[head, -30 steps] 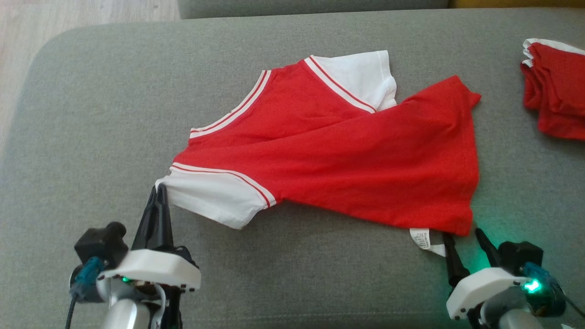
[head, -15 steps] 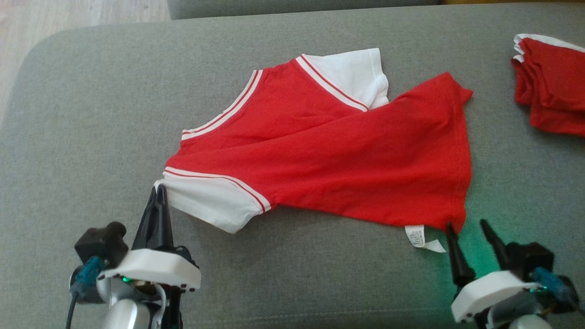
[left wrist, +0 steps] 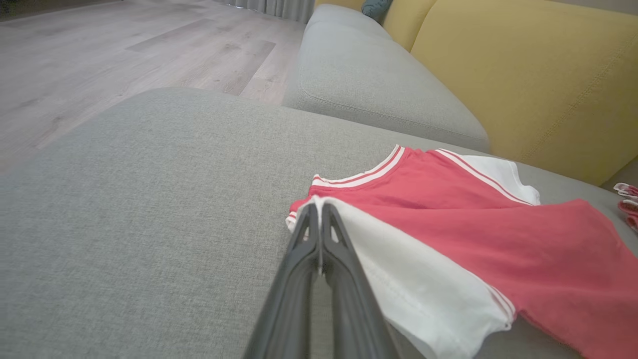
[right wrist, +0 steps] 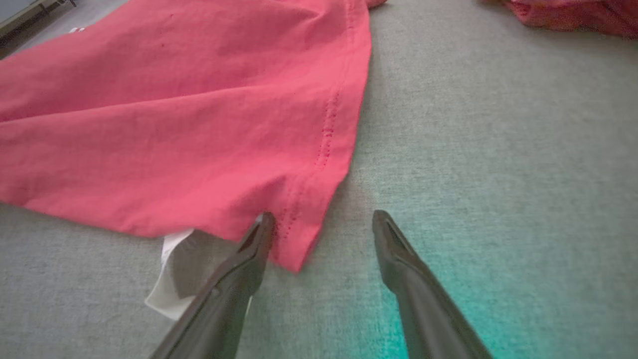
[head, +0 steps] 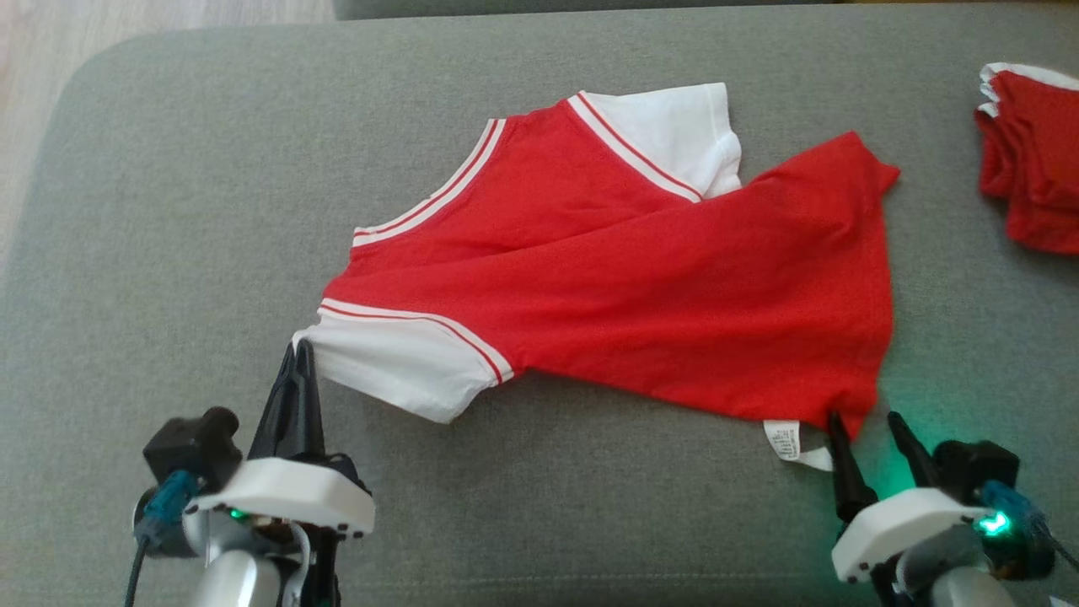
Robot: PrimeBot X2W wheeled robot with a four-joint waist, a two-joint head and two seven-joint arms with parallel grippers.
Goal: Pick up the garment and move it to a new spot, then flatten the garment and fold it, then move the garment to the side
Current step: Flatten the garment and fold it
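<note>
While our left gripper (head: 299, 347) clamped the shirt's (head: 641, 278) sleeve (head: 405, 371), our right gripper (head: 862, 417) stood wide. The hem (right wrist: 299, 249) lay between its fingers (right wrist: 234, 289).

Red, white-sleeved garment (head: 641, 278) rumpled on cushion (head: 169, 211)

The left gripper (left wrist: 319, 205) rises from the bottom edge, and its two dark fingers (left wrist: 294, 299) are pressed together. The tips pinch the corner of the white sleeve (left wrist: 413, 289) of the garment (left wrist: 473, 234). This garment is red, with white and red stripes at the neck and at the shoulder seams, and it lies spread on a grey cushion (left wrist: 149, 199). Behind it is a second grey cushion (left wrist: 369, 85) and a yellow backrest (left wrist: 523, 75). To the left is a wooden floor (left wrist: 99, 50). At the right edge a small piece of another red and white cloth (left wrist: 629, 199) is visible.
</note>
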